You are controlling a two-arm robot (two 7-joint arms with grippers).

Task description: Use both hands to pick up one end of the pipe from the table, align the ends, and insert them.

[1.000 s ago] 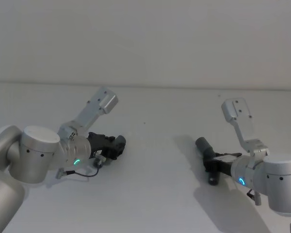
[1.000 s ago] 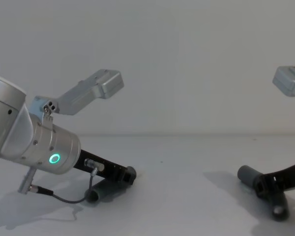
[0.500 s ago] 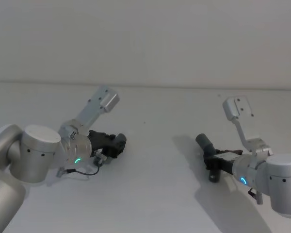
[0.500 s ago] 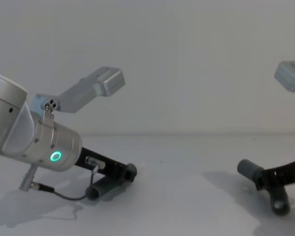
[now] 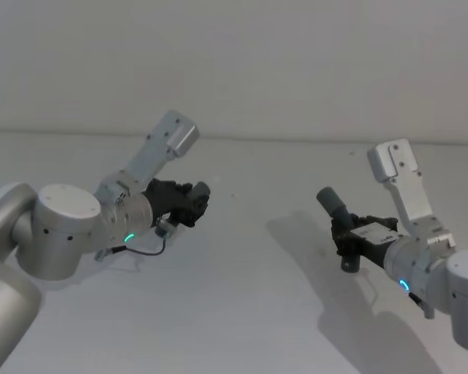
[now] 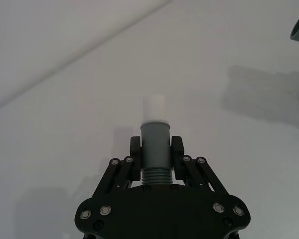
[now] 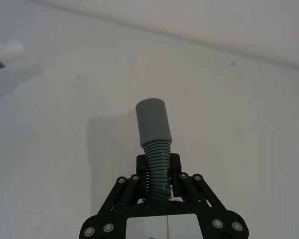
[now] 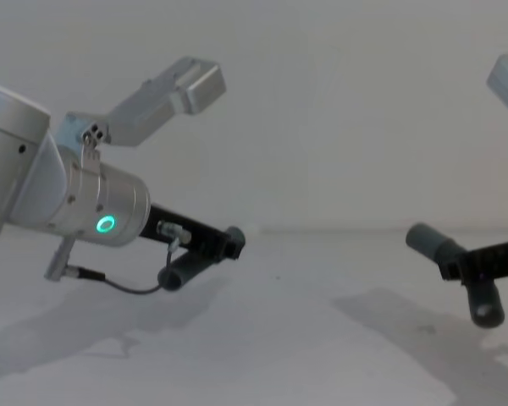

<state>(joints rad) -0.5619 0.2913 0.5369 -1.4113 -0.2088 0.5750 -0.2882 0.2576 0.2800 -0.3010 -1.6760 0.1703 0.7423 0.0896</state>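
Left gripper (image 6: 156, 152) is clenched on the spigot piece (image 6: 155, 139), jaws closed down to the pipe's width. Its fingers (image 6: 135, 153) press both sides of the grey collar where it meets the ribs. The white tip (image 6: 153, 107) sticks straight out past the fingertips, and the ribbed part runs back between the jaws toward the palm. In the chest view the piece's rear end hangs below and behind the jaws, clear of the table (image 8: 288, 355), with its shadow underneath. Right gripper (image 7: 158, 167) is also clenched with a narrow gap, grasping the socket piece (image 7: 156, 159) on its ribbed middle. The socket collar (image 7: 153, 122) juts beyond the fingertips, tilted a little to one side. In the chest view that piece's other end drops below the jaws, also off the table. The two pieces are well apart, and each wrist view shows the other piece's end far ahead of its jaws. A white plate (image 7: 167, 226) sits on the right gripper's body behind the jaws; I cannot tell whether it carries any print. A green ring light (image 8: 107, 224) glows on the left wrist, behind the jaws.
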